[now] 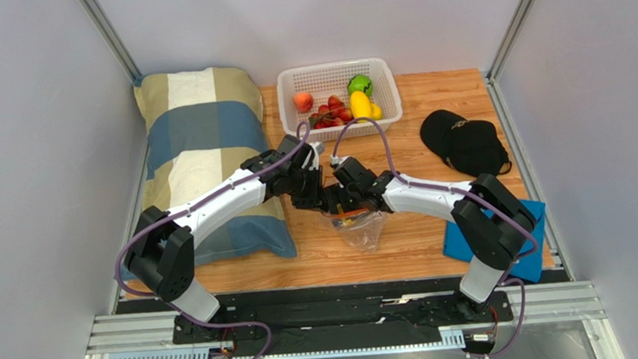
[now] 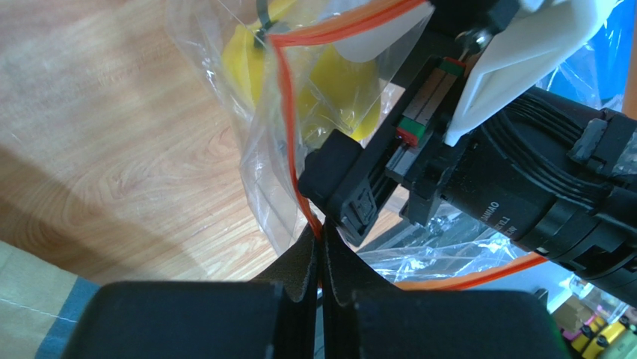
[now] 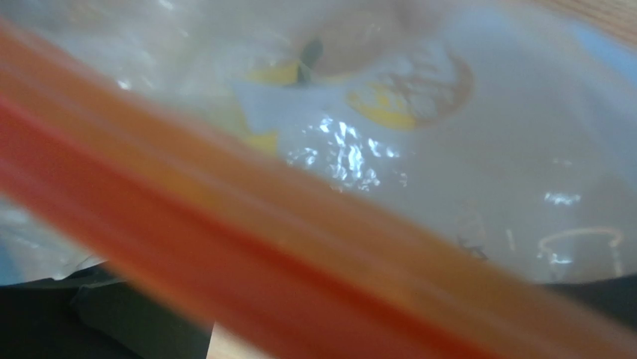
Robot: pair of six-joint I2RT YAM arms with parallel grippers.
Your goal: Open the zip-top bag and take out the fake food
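Reads as clear, crinkly, glossy plastic in the zip-top bag [image 2: 262, 172], smooth orange plastic in its zip strip [image 2: 288, 127], shiny yellow plastic in the fake food [image 2: 340, 78], matt grained wood in the table [image 1: 429, 105], white perforated plastic in the basket [image 1: 331, 76], matt cloth in the pillow [image 1: 197, 129] and cap [image 1: 462, 141].

Both arms reach inward from the near edge and meet over mid-table. Left arm [image 1: 220, 197] — elbow raised at near left, forearm running right. The left gripper [image 2: 321, 258] has its fingers pressed flat together on the mouth strip of the zip-top bag [image 2: 280, 112]. Right arm [image 1: 424, 195] — elbow at near right, forearm running left. The right gripper [image 1: 339, 202] has its jaws spread along their rail, one finger [image 2: 348, 187] just beside the left fingertips.
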